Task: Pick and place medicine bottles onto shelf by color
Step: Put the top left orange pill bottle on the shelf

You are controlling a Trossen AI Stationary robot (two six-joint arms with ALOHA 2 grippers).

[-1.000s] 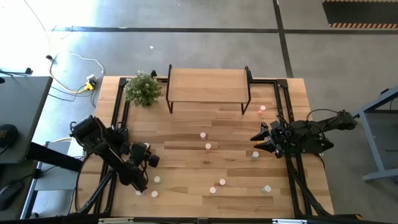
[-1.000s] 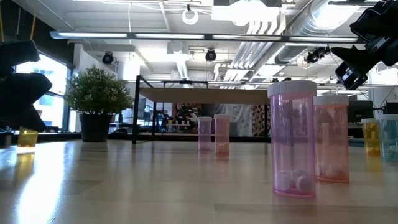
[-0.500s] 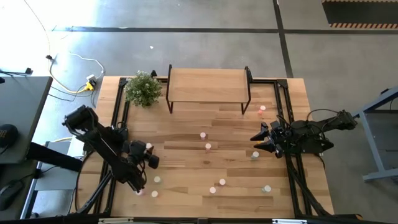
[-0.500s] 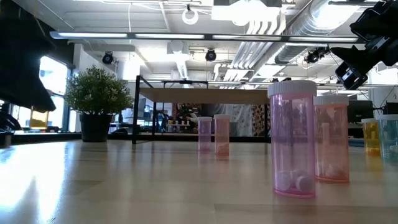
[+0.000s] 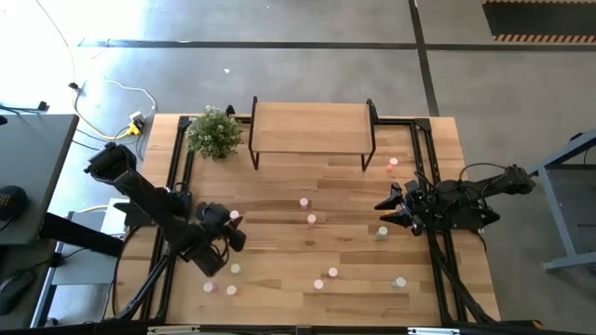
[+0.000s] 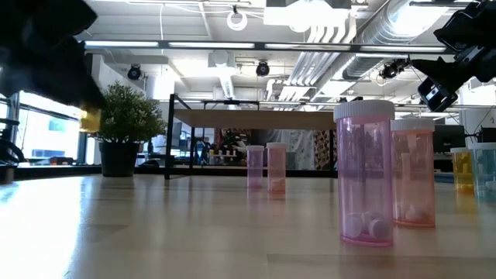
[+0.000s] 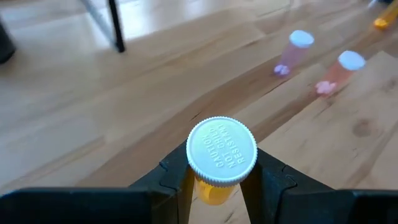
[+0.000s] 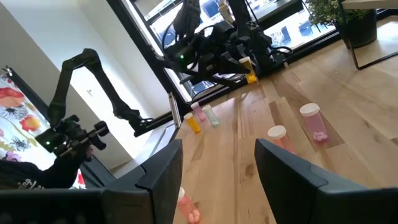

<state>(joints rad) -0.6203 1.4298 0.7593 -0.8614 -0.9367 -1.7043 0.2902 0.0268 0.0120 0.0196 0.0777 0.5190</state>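
Overhead: plank tabletop (image 5: pixel 279 191) on grey concrete floor (image 5: pixel 279 56); potted plant (image 5: pixel 215 131) at 10 o'clock, shelf (image 5: pixel 311 124) at 12. Left hand (image 5: pixel 235 223), at 8 o'clock, is clamped on an orange bottle (image 7: pixel 214 186), white cap up between the fingers, lifted off the wood. Other bottles stand scattered from 7 o'clock through centre and round to 2 o'clock. Right hand (image 5: pixel 384 211) hovers at 3 o'clock, fingers spread, empty.

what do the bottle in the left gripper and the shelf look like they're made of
Orange bottle held between the left gripper fingers: likely translucent plastic, tinted see-through body; white cap looks matte plastic with embossed lettering. Shelf: light wood-look top with visible grain, on thin black legs, probably metal.
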